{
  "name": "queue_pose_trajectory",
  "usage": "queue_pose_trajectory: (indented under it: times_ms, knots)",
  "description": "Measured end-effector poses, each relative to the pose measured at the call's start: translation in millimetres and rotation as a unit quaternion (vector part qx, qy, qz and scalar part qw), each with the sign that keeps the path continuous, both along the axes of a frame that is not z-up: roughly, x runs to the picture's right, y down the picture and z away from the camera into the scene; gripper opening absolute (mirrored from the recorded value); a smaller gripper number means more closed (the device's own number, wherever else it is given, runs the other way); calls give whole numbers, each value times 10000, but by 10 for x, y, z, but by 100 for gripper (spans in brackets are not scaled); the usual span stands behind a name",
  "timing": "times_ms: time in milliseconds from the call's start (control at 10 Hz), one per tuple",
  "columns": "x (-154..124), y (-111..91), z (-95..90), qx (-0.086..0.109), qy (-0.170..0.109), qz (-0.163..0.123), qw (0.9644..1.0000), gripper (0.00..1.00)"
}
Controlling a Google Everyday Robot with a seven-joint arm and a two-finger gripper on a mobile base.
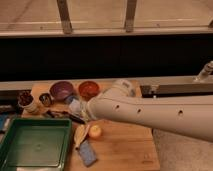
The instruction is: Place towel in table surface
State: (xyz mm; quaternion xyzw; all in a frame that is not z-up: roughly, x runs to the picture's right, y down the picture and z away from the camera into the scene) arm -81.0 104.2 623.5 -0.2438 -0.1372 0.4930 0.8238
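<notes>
hand (pixel 82 113) centre-left over tabletop (pixel 125 146), grip: we cannot tell | pale towel (pixel 75 105) at it: we judge soft, light, limp | pinch a bunched fold

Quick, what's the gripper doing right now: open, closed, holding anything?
Gripper: whether open, closed or holding anything cannot be told; it is over the wooden table, just in front of the purple bowl.

Single high, near view down over table (pixel 125 146), hand (pixel 79 111) centre-left
</notes>
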Motion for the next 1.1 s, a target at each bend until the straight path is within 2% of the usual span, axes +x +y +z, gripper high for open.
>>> queue_pose_trajectory:
  times_ms: [200,300,500,800,1100]
  knots:
    - [291,-63,-2,60,-35,279,9996,0]
    - [513,-111,-13,83,38,444,9990,0]
    - [721,-194,18,46,215,635,9977,0]
    - [992,-288,261,-256,618,830,9943,0]
    - [1182,-235,614,-692,982,981,9879,0]
